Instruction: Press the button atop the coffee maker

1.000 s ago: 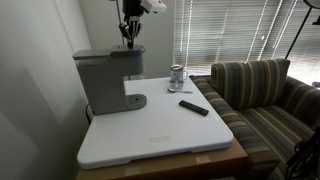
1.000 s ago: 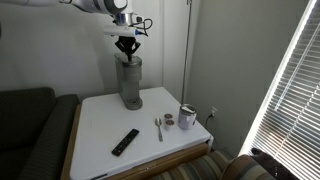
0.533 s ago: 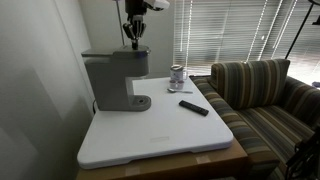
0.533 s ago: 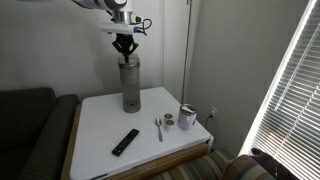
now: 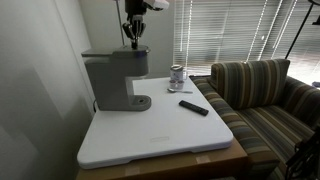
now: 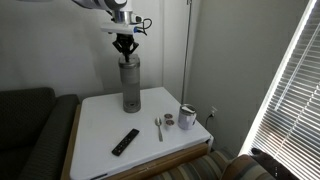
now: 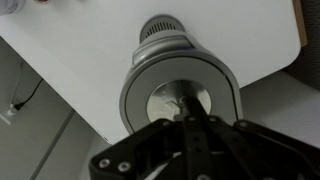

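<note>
1. A striped sofa (image 5: 262, 92) stands just beside the tabletop (image 5: 160, 132), under window blinds (image 5: 222, 28).
2. The white tabletop, seen in both exterior views (image 6: 98, 128), carries everything else.
3. The coffee maker (image 5: 113, 80) is the biggest thing on it. It stands upright on its flat base toward the back of the tabletop, close to the wall and well apart from the smaller items. In an exterior view it shows as a narrow grey column (image 6: 130, 86). The wrist view looks straight down on its round top (image 7: 180, 88), which has a shiny disc at the middle.
4. The hand (image 5: 131, 42) hangs pointing down directly above the brew head (image 6: 126, 55). Its fingers are drawn together with nothing between them. In the wrist view the tips (image 7: 188, 112) lie over the shiny disc; I cannot tell whether they touch it.
5. A black remote (image 5: 194, 107) lies flat near the tabletop's sofa-side edge.
6. A small white mug (image 5: 177, 75) stands near the sofa-side edge (image 6: 187, 117).
7. A spoon (image 6: 158, 127) lies between remote and mug.
</note>
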Controlling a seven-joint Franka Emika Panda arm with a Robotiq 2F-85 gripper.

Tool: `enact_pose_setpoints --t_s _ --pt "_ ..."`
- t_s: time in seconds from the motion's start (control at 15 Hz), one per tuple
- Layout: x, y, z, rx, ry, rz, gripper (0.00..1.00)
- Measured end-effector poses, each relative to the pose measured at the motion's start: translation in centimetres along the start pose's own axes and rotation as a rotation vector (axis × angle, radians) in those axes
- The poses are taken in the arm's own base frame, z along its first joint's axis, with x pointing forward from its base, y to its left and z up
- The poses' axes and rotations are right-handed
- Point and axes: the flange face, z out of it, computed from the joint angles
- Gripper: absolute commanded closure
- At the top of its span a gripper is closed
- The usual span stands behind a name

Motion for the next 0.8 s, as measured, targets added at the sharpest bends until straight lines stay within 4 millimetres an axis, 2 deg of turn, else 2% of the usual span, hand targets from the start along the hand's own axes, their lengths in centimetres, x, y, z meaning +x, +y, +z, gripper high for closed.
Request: enact_pose_setpoints --t_s 0.47,0.8 --pt "1.3 -0.1 -0.3 -0.055 0.112 -0.001 1.00" --pt "2.0 -1.2 -2.2 -0.084 0.162 0.003 1.00"
